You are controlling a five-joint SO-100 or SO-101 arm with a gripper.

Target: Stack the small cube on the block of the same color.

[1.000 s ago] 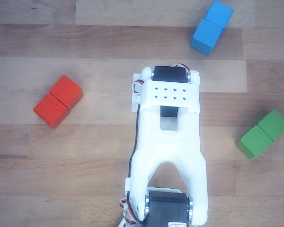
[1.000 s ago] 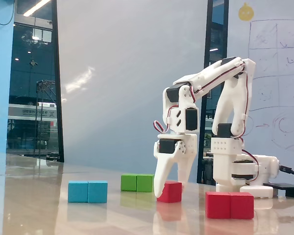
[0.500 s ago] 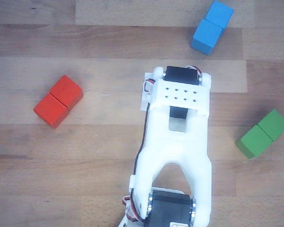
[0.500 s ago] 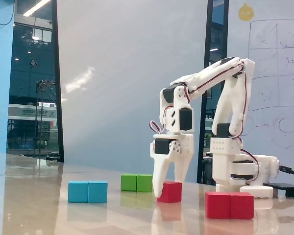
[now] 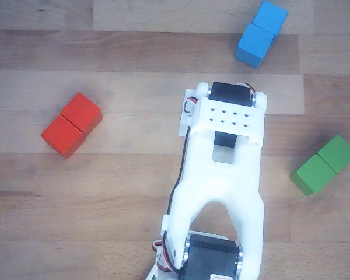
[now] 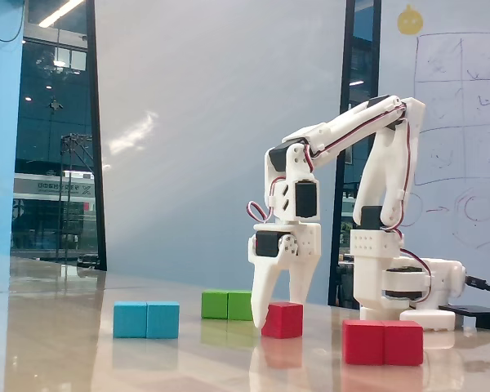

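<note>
Red-orange and matte, the small cube [image 6: 282,319] sat on the tabletop [image 6: 82,351] in the lower middle of the fixed view, while in the other view the arm's white body hid it completely. Around it stood the tool [image 6: 279,304], fingers pointing down and spread, one on each side of the cube; whether either pad touched it could not be told. Over the last second the arm had slid across the tabletop, rightward in the other view, so the cube had gone from sitting by one finger to sitting between both. That likely meant the grasp was lined up but not yet closed, and the stacking itself was still ahead. Counted: one small cube, one red block [image 5: 71,125] well apart at left in the other view, one blue block [image 5: 261,32] at upper right, and one green block [image 5: 323,164] at right edge.
</note>
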